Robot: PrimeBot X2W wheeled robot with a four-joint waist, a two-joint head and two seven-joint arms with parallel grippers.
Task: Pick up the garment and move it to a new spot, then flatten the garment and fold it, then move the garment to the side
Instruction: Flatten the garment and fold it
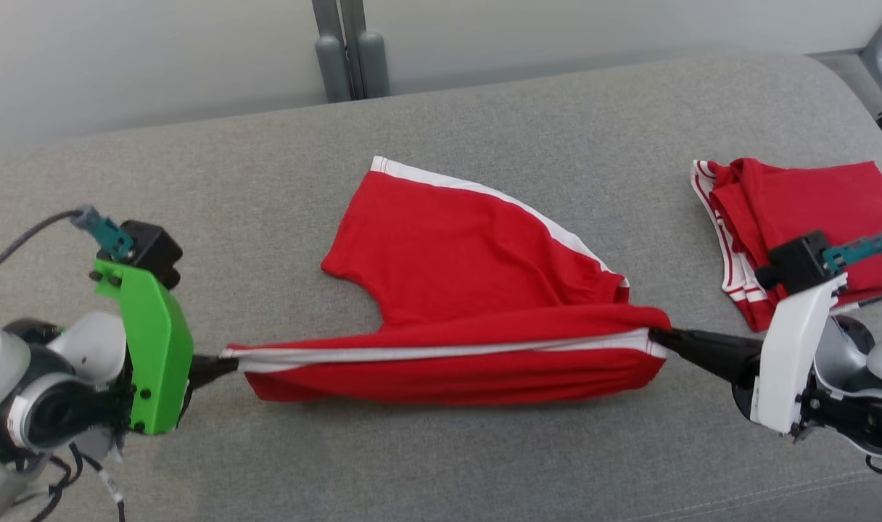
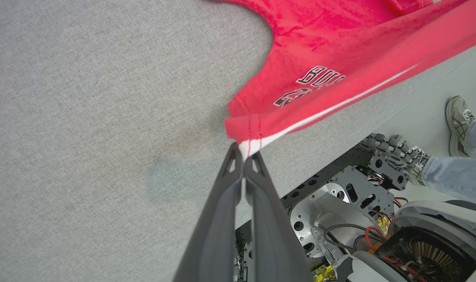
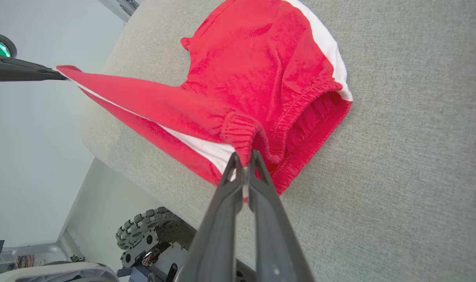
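I had the red shorts point(image 1: 448, 275) pulled out between both arms over the grey padded table point(image 1: 267, 181). My left gripper point(image 2: 244, 154) was clenched on the white-striped hem corner of one leg, and my right gripper point(image 3: 244, 158) was pinched tight on the elastic waistband at the other end. The near leg ran taut between the two grips while the far leg lay flat on the table behind it, and a second red garment point(image 1: 796, 196) with white stripes lay folded at my right, apart from the shorts.
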